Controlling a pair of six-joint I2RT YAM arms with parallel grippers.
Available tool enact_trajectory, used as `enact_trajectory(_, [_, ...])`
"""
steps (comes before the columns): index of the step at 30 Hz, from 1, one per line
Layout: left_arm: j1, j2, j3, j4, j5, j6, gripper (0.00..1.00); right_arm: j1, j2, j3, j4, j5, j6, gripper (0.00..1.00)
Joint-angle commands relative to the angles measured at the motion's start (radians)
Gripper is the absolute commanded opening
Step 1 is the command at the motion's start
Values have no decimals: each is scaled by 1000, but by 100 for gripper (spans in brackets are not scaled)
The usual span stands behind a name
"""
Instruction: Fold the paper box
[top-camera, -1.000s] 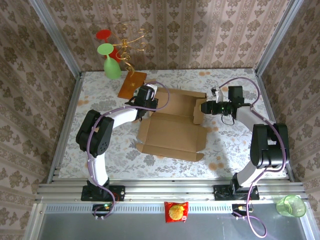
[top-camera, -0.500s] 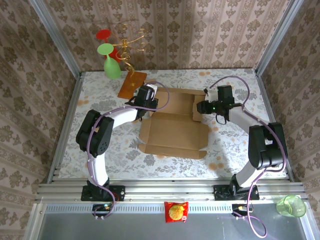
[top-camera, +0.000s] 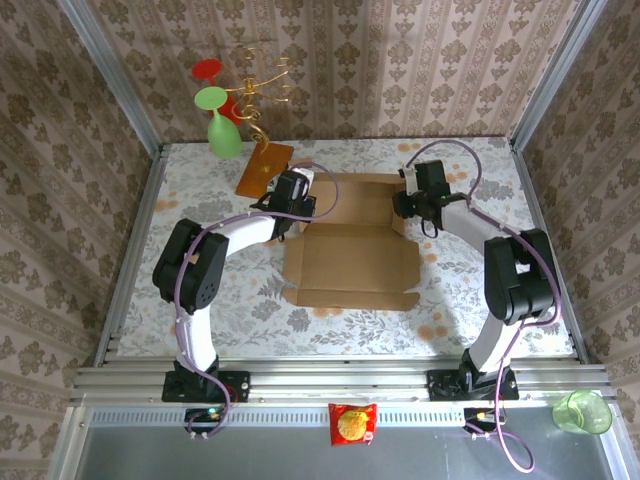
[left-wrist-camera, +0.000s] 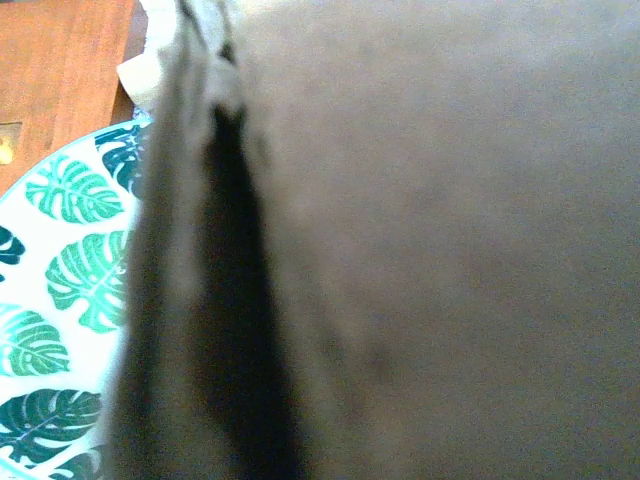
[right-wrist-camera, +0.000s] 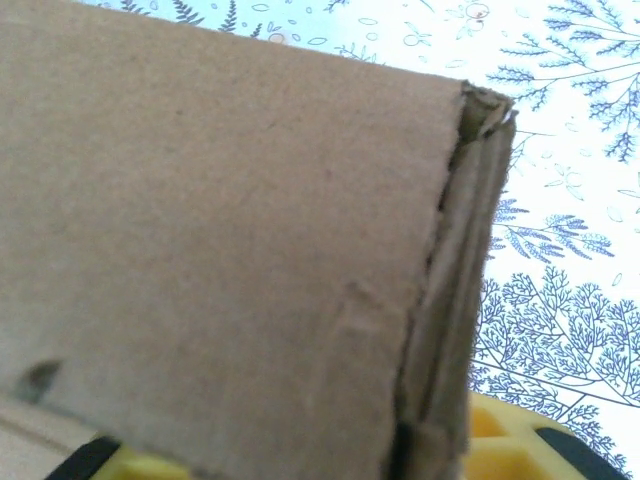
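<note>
Folding side walls of the paper box (top-camera: 350, 265), mid-frame, we judge.
Our left gripper (top-camera: 297, 196) meets its upper-left corner, right gripper (top-camera: 405, 207) upper-right; jaws' state we cannot tell. Next: press walls upright.

Plain brown cardboard, the box (top-camera: 350, 262) lies partly folded in the middle of the desk (top-camera: 220, 300). Its wide near panel rests flat, with small tabs jutting at the near corners. The far section has its side flaps turned up into low walls. Seen close in the right wrist view, one upright wall shows doubled layers and a slightly frayed corner.
</note>
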Motion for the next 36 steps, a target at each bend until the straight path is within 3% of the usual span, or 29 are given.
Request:
enact_trajectory(1, [-11,23,24,-55,5,-12,0,54,42,51,-58,112,21,26])
enact_trajectory(7, [-34,31,43,-87,-37,-57,0,134,77,94,-115,403,72,11])
enact_trajectory(12, [-45,35,49,-108,-75,-109,0,153,105,137,-178,525,136,0])
enact_trajectory(19, [-53,36,62,-134,-100,-154,0,203,168,232,-332,734,300,0])
enact_trajectory(29, [-59,44,97,-222,-171,-224,0,242,199,262,-397,808,423,0])
enact_trajectory(36, [-44,36,73,-162,-96,-217,1,242,203,260,-388,767,394,0])
